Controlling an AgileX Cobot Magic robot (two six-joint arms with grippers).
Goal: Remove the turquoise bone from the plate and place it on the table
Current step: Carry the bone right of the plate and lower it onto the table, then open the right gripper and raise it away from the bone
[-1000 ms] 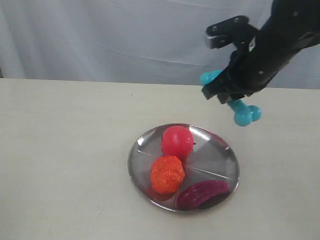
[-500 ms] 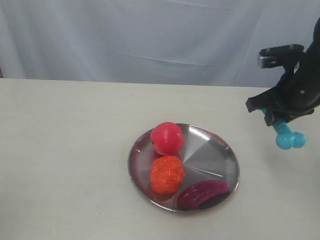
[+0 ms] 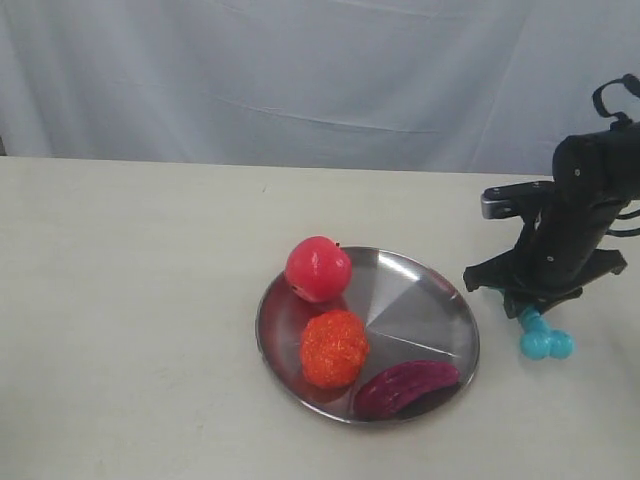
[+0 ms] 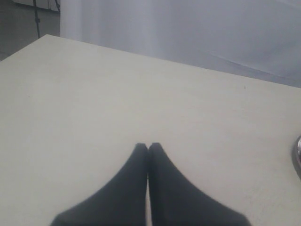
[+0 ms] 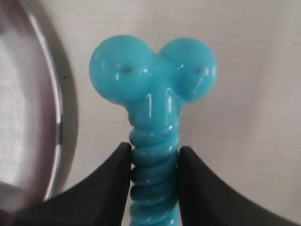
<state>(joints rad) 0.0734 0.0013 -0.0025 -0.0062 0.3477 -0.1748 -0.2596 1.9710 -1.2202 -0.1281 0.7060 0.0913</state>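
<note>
Right gripper (image 5: 154,157) clamped on ribbed shaft of small turquoise rubber bone (image 3: 545,343) | bone hung outside round silver metal plate (image 3: 420,300), just beside its rim, low over cream tabletop (image 3: 130,300) | left gripper (image 4: 148,148) pressed closed, empty.

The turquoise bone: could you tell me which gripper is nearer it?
Right. The right gripper clamps the turquoise bone beside the plate; the left gripper sits shut over the table, well away.
</note>
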